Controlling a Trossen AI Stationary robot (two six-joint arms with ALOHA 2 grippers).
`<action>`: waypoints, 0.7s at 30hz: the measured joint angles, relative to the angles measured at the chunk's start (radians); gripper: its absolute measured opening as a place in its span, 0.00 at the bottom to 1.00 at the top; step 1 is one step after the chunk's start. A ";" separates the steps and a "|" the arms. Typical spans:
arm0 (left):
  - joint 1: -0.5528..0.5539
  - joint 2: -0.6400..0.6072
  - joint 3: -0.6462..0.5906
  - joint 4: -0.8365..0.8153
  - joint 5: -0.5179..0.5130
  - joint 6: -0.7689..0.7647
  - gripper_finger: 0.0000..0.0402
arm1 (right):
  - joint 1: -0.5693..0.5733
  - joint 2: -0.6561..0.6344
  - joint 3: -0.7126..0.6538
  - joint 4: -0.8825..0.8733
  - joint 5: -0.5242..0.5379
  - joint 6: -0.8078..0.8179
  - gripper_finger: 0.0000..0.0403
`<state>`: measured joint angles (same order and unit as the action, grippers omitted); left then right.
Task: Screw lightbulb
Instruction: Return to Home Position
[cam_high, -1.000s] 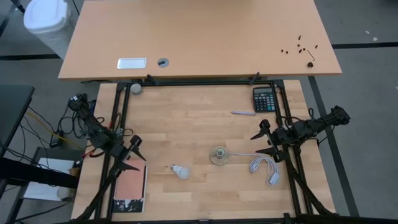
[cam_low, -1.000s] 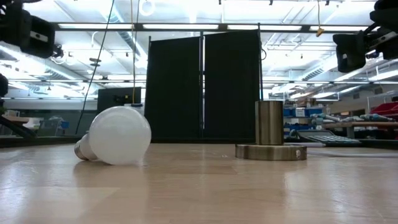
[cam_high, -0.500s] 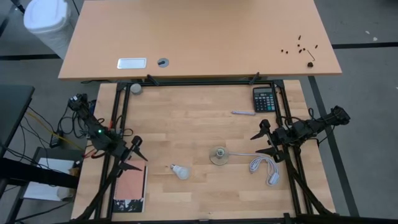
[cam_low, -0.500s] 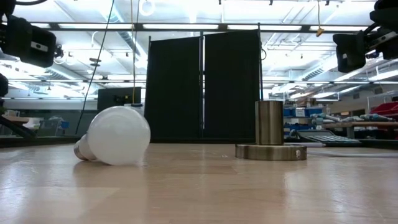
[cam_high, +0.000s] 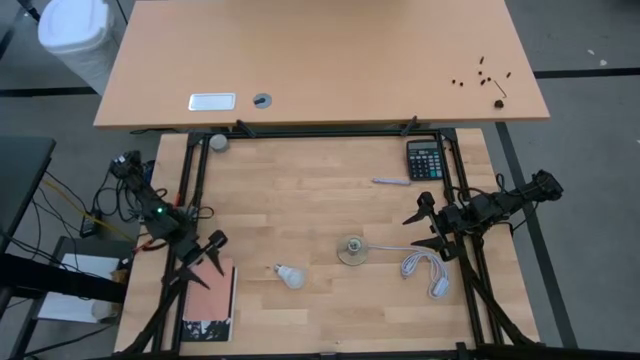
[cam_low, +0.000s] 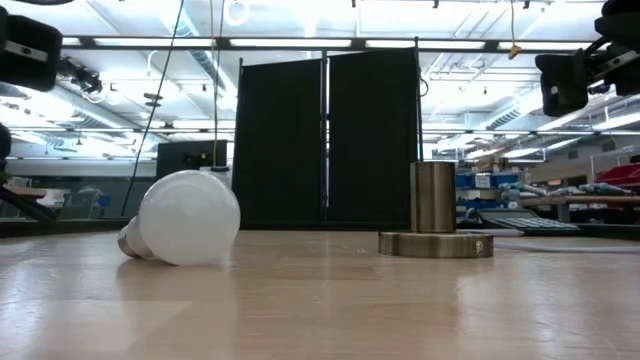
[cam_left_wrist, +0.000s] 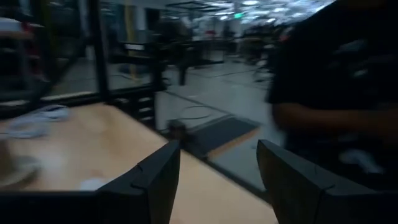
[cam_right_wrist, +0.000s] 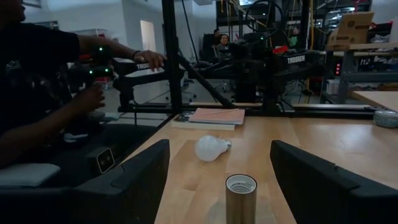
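The white lightbulb (cam_high: 291, 275) lies on its side on the wooden table, left of the middle near the front; it also shows in the low view (cam_low: 186, 218) and the right wrist view (cam_right_wrist: 211, 148). The metal socket (cam_high: 350, 249) stands upright on its round base to the bulb's right (cam_low: 434, 214), with its white cord (cam_high: 421, 265) trailing right. My left gripper (cam_high: 211, 257) is open and empty at the table's left edge, left of the bulb. My right gripper (cam_high: 429, 226) is open and empty at the right edge, right of the socket.
A book (cam_high: 208, 301) lies at the near left corner under my left gripper. A calculator (cam_high: 424, 158) and a pen (cam_high: 390, 181) lie at the far right, and a tape roll (cam_high: 218, 142) at the far left. A person (cam_right_wrist: 37, 93) sits beyond the table's near edge.
My left gripper has shifted a little toward the table's near edge and turned slightly, staying open. The bulb, the socket and my right gripper have kept still.
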<state>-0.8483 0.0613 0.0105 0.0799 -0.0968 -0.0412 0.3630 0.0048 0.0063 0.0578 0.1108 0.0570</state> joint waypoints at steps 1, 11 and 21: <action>0.009 -0.005 0.000 0.001 0.036 -0.019 0.54 | 0.000 0.000 0.000 0.000 0.000 0.000 0.72; 0.207 -0.056 0.000 0.024 0.106 0.024 0.54 | 0.000 0.000 0.000 0.000 0.000 0.000 0.72; 0.365 -0.060 0.002 0.277 -0.168 0.474 0.54 | 0.000 0.000 0.000 0.000 0.000 0.000 0.72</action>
<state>-0.4832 0.0015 0.0120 0.3572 -0.2651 0.4332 0.3630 0.0048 0.0063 0.0578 0.1104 0.0566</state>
